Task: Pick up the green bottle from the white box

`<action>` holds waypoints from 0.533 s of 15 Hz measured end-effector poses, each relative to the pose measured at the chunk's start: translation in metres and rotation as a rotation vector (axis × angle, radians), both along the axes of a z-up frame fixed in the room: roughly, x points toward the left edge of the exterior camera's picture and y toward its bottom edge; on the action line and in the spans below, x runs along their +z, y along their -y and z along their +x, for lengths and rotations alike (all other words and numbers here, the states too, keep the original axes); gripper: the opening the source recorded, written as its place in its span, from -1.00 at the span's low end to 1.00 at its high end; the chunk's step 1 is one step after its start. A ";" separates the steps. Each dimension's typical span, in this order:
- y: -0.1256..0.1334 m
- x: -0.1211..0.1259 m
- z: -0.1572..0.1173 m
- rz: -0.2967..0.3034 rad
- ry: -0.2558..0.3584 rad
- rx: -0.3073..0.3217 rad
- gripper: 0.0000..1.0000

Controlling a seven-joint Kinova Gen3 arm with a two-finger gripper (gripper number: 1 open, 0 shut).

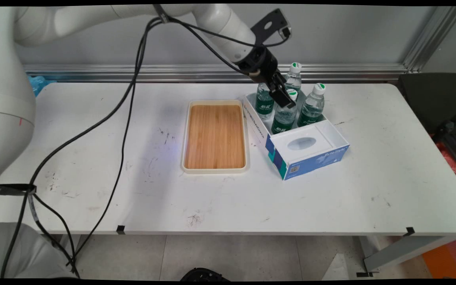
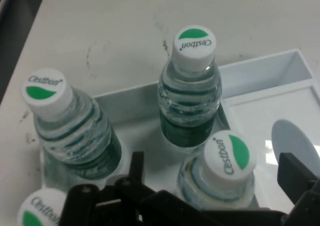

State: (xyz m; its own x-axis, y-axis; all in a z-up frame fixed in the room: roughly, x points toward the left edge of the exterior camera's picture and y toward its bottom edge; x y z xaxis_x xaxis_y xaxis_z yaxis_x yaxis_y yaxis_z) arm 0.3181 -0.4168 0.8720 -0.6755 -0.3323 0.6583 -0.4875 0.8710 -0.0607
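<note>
The white table [image 1: 370,190] carries a tray and a box side by side near its middle, a little toward the far edge. The tray [image 1: 215,169] is a cream-rimmed rectangle with a wooden floor, lying flat and bare, just left of the box. The box [image 1: 315,158] is white with blue and teal print on its near side; its near part has a white top with an oval opening [image 1: 301,143], and its far part is an open compartment holding four water bottles, all upright with white-and-green caps and green labels.

In the main view the back left bottle [image 1: 264,103] is partly hidden by the arm, the back bottle [image 1: 293,78] stands nearest the wall, the right bottle [image 1: 312,106] is by the right wall of the compartment, and the front bottle [image 1: 285,115] stands nearest the white top.

The gripper [image 1: 285,99] reaches down from the upper left and sits directly over the front bottle. In the hand view its fingers [image 2: 295,178] are spread apart, one on each side of that bottle's cap [image 2: 229,157], holding nothing, with no clear contact visible
</note>
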 end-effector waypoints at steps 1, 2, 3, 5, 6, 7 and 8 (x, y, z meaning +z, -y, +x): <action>0.001 -0.004 -0.002 0.000 -0.002 0.000 1.00; 0.002 -0.006 -0.004 0.000 -0.003 0.000 1.00; 0.003 -0.010 -0.006 -0.001 -0.005 0.000 1.00; 0.005 -0.017 -0.009 -0.003 -0.006 0.003 1.00; 0.006 -0.020 -0.011 -0.005 -0.006 0.005 1.00; 0.007 -0.023 -0.012 -0.006 -0.006 0.006 1.00; 0.008 -0.026 -0.013 -0.006 -0.006 0.008 1.00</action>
